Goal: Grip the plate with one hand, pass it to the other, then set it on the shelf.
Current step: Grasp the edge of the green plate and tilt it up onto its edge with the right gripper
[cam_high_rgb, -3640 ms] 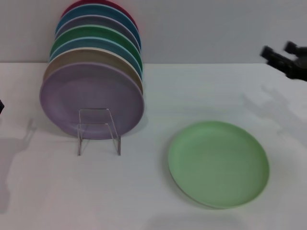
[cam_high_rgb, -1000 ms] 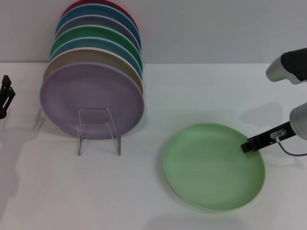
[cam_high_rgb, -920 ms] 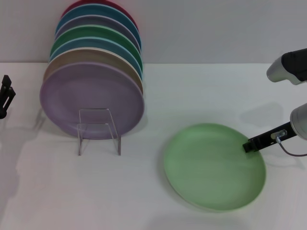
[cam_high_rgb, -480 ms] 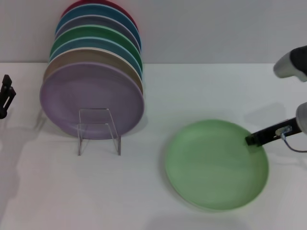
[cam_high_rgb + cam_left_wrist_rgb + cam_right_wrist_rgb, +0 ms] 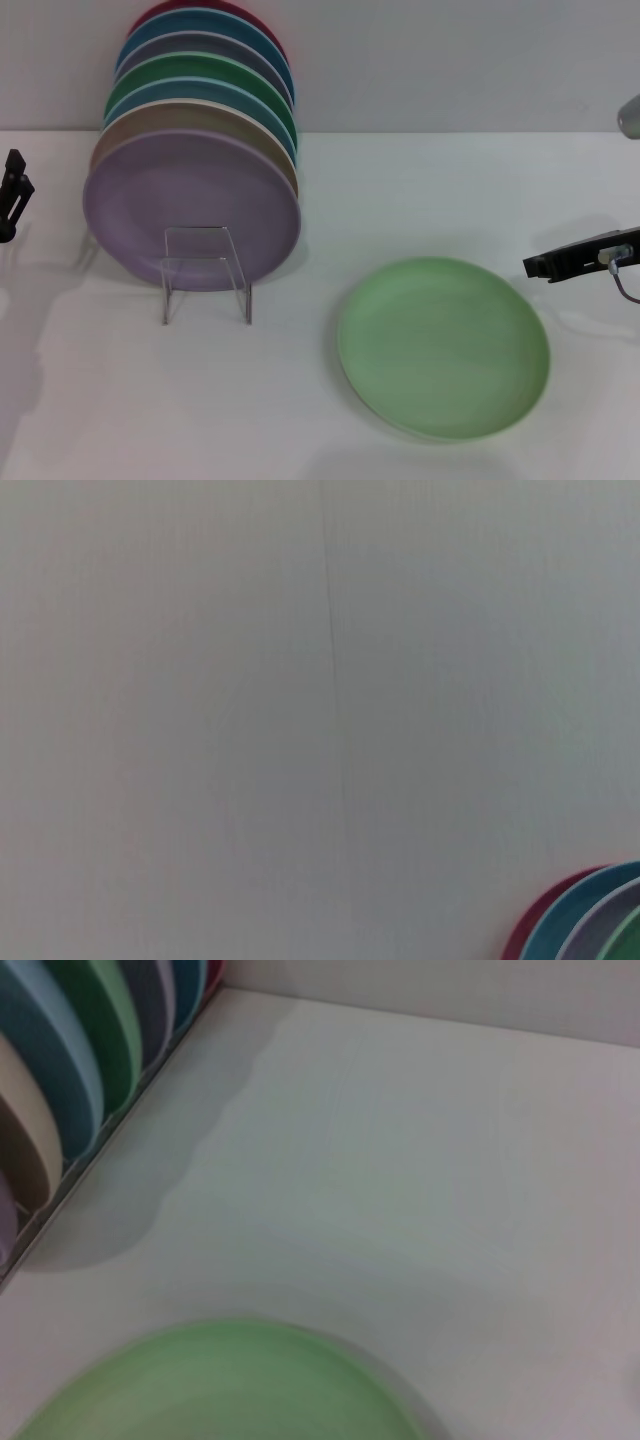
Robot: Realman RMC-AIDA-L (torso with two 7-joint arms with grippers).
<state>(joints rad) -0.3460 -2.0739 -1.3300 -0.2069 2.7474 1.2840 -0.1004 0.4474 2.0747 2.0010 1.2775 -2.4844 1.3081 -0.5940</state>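
Lying flat on the table [image 5: 330, 200], at four o'clock from the shelf [image 5: 206, 272]: the plate [image 5: 443, 345]. Hovering just off its two o'clock rim, touching nothing: right gripper [image 5: 545, 265], finger spread impossible to tell. Needing a lower, level approach onto the rim, ideally. Waiting at nine o'clock: left gripper [image 5: 12, 192].

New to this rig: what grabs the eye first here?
The row of coloured plates standing on edge in the clear rack, far left on the white table. Then the pale green plate lying flat near the front right, with the right pincer just off its far right rim, not touching it.
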